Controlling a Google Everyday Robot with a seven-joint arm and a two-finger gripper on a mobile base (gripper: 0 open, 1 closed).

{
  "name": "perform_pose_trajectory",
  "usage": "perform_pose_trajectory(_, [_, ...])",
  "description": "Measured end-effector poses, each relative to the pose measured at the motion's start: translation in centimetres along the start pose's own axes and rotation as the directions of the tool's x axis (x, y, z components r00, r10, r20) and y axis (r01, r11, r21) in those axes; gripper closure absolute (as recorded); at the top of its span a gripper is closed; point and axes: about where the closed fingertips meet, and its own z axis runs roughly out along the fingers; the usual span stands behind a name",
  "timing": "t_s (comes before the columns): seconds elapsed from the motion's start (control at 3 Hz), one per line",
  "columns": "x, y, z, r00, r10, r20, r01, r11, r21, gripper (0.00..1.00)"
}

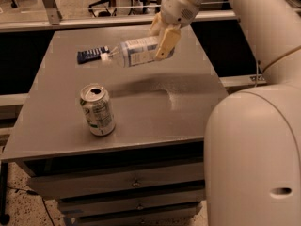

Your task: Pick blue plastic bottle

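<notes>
Pale blue plastic bottle (136, 53) clamped sideways in end effector (159, 46), airborne above grey table (188, 95)

The robot's arm (254, 27) is a fat, smooth, cream-white tube with a thin ring line around it. At the lower right is a big round cream shell (254, 159) — it has one small dark slot. The wrist has a patch of tiny dots. The gripper (161, 45), up over the far side of the grey desk (141, 121), has flat tan jaws.

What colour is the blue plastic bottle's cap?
White cap, camera view; the gripper holds the bottle above the table.
</notes>
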Motion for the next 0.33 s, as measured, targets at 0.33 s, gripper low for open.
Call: perform_pose_trajectory(0.33, [-0.79,-0.74,-0.33,0.999,0.011,0.046,-0.012,0.9993,0.034,1.0])
